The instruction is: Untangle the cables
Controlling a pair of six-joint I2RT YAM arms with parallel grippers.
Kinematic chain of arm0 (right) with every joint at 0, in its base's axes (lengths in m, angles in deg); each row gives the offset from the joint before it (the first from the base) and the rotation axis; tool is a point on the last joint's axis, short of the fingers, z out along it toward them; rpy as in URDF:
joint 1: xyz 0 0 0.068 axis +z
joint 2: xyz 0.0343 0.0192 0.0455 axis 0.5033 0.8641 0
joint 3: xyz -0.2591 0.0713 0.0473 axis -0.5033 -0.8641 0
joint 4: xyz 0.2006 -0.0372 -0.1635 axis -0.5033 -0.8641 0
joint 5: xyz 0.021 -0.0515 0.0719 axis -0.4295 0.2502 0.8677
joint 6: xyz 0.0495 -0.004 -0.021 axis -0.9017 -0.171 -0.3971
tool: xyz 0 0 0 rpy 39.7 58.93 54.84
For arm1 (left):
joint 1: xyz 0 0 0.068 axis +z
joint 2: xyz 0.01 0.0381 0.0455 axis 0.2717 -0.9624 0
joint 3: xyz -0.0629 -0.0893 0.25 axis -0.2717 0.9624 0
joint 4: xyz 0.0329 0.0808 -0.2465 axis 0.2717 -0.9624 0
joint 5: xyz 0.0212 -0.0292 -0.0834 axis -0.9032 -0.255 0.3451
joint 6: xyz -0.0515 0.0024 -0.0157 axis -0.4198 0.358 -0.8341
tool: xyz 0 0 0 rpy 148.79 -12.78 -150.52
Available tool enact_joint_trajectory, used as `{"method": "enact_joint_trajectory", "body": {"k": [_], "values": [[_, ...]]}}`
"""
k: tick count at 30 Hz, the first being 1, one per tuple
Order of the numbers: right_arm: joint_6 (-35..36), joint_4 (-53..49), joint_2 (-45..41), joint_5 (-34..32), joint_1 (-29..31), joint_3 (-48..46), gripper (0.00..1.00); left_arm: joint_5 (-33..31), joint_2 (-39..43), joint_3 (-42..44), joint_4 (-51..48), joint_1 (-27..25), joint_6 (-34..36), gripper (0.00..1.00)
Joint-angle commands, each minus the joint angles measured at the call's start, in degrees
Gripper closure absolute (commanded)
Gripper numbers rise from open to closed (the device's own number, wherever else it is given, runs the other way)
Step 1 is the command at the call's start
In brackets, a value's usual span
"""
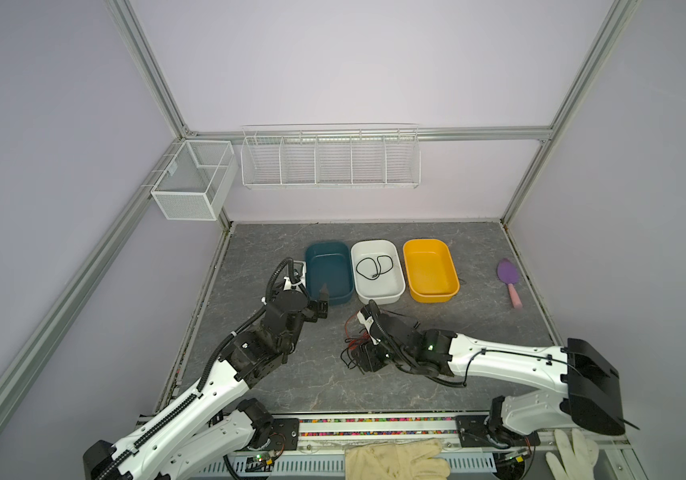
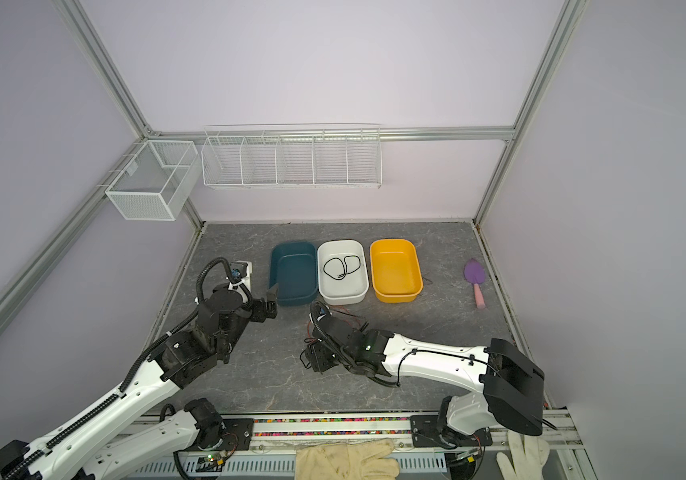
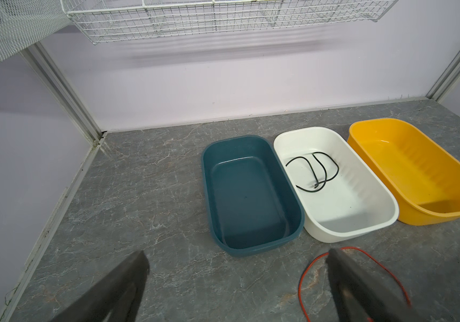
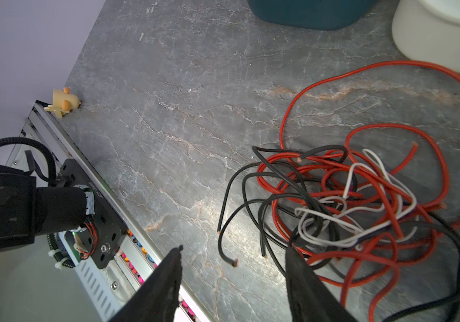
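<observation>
grey stone-patterned laminate, veined in white and pale pink, covers the table (image 1: 478, 332). three rounded rectangular plastic tubs stand in a row near its back: a teal tub (image 1: 330, 266), a white tub (image 1: 380, 297) and a yellow tub (image 1: 430, 270), each just beside the next. the white tub holds a black cable (image 1: 374, 268), lying in loose loops on its floor. the teal and yellow tubs show their smooth, glossy floors.

the cables (image 4: 362, 195), thin red, black and white wires, lie in a knotted heap on the table just in front of the white tub, one red loop reaching close to its wall. the right gripper (image 4: 234, 251) stands at the heap's edge with its jaws spread, pinching nothing; one finger touches the heap, and loose black ends lie between the two. the left gripper (image 3: 237, 259) hangs near the teal tub's front end, jaws spread wide.

well apart, right of the tubs, lies a purple scoop (image 1: 508, 274) with a pink handle. matte lilac walls (image 1: 353, 62) framed in aluminium profile (image 1: 156, 72) enclose the table. a white wire rack (image 1: 330, 166) of five compartments hangs on the back wall, with a white mesh basket (image 1: 191, 183) beside it in the corner. pale fabric gloves (image 1: 395, 459) lie at the front edge.
</observation>
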Motion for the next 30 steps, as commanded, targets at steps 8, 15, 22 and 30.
{"method": "enact_joint_trajectory", "body": {"k": [8, 15, 22, 30], "values": [[-9.2, 5.6, 2.5, -3.8, 2.8, -4.0, 0.49, 3.3, -0.4, -1.0, -1.5, 0.2, 0.8, 0.01], [-9.8, 7.3, 4.7, -4.1, 3.7, -4.6, 0.60, 11.1, -1.9, -1.4, -2.4, 0.2, 1.2, 0.01], [-9.6, 6.9, 4.9, -5.4, 3.9, -5.0, 0.77, 18.4, -2.1, 0.1, -1.4, 0.1, 2.9, 0.01], [-7.8, 2.1, -1.2, -8.6, 4.1, -5.5, 0.93, 24.8, -3.0, 0.7, -1.2, -0.7, 4.1, 0.01]]}}
